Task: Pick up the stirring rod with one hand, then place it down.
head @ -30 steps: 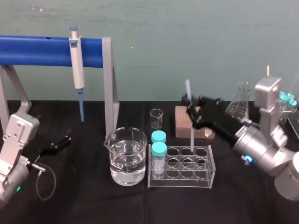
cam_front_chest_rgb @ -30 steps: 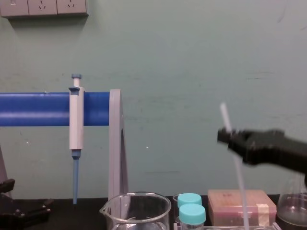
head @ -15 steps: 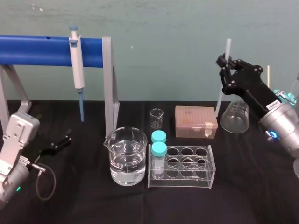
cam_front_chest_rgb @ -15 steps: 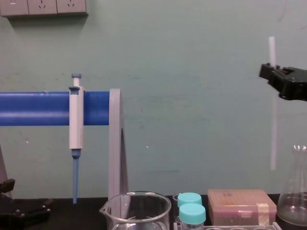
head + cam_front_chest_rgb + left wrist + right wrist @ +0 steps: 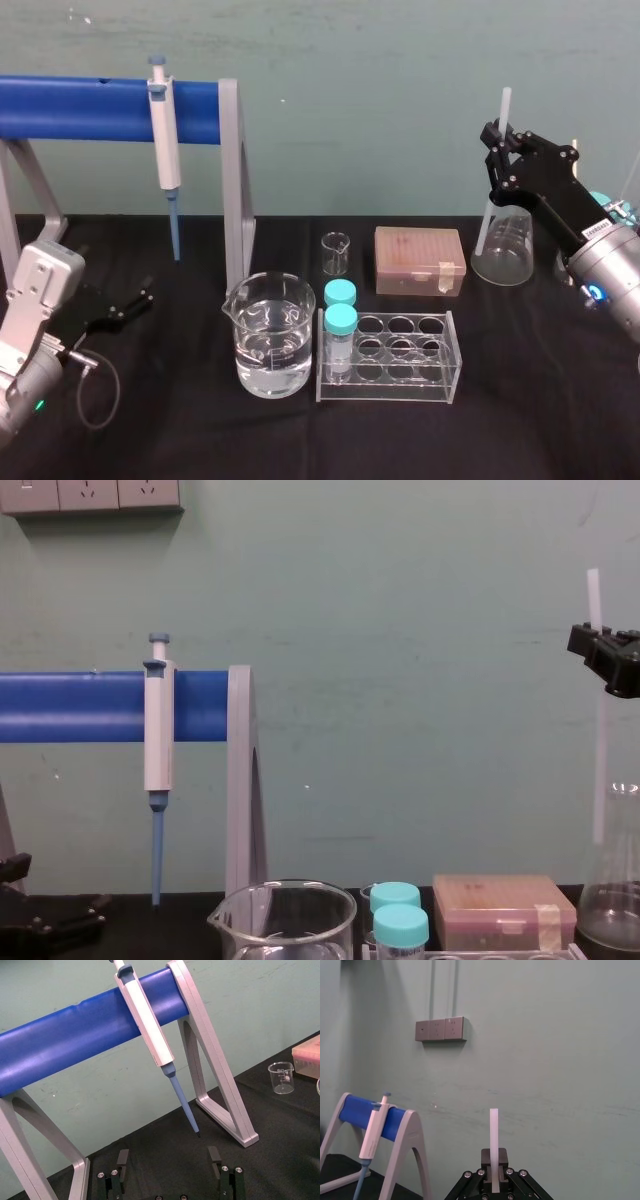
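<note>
- Head view: the long, thin, translucent-white stirring rod (image 5: 486, 210) is being held aloft at the far right of the black table, well clear of it, by the black, blocky-jawed right gripper (image 5: 495, 140).
- The jaws are being kept clamped on the rod's upper part, with a short stub left showing above them and the long remainder hanging below, nearly upright.
- A second ago the rod was being held low over the clear plastic tube rack (image 5: 400, 350). Since then it is being carried up and off to the right, past the tan box (image 5: 418, 260).
- Over the last half second it is being shifted a little further right and slightly lower.
- The pick-up is judged done; the placing is not yet begun.
- In the chest view, the rod's (image 5: 599, 770) lower end is being held just beside the neck of the clear glass conical flask (image 5: 612, 900); contact cannot be told.
- The left gripper (image 5: 125, 305) is being left parked on the table at the left, fingers spread apart.
</note>
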You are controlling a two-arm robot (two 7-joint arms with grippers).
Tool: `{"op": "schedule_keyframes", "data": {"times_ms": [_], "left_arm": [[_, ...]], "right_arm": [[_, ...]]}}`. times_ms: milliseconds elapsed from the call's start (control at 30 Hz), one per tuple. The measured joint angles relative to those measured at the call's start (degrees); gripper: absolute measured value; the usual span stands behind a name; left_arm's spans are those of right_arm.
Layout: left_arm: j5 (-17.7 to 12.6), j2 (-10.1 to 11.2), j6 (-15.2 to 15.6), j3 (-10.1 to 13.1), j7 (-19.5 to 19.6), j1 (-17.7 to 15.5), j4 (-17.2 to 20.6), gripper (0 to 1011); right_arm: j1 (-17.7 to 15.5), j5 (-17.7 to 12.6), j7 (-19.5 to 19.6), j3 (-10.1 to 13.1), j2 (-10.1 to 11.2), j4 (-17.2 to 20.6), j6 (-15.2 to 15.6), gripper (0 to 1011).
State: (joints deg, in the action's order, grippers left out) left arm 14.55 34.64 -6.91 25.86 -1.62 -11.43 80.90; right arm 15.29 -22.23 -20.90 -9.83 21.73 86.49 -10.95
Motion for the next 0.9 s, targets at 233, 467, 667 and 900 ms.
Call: {"op": "schedule_keyframes", "data": {"times_ms": [233,467,667,900], "left_arm": [[0.00,0.00,0.00,0.00,0.00,0.00,0.00,1000],[0.00,0.00,0.00,0.00,0.00,0.00,0.00,1000],[0.00,0.00,0.00,0.00,0.00,0.00,0.00,1000],[0.00,0.00,0.00,0.00,0.00,0.00,0.00,1000]], "right_arm": [[-0.39,0.35,-0.47,0.36,-0.39,0.24,0.47,70],[-0.72,0.68,-0.72,0.62,-0.61,0.51,0.82,70],[-0.90,0.82,-0.94,0.69,-0.69,0.70,1.14,70],[-0.80,1.04,-1.25,0.66,-0.69,0.70,1.29,70]]}}
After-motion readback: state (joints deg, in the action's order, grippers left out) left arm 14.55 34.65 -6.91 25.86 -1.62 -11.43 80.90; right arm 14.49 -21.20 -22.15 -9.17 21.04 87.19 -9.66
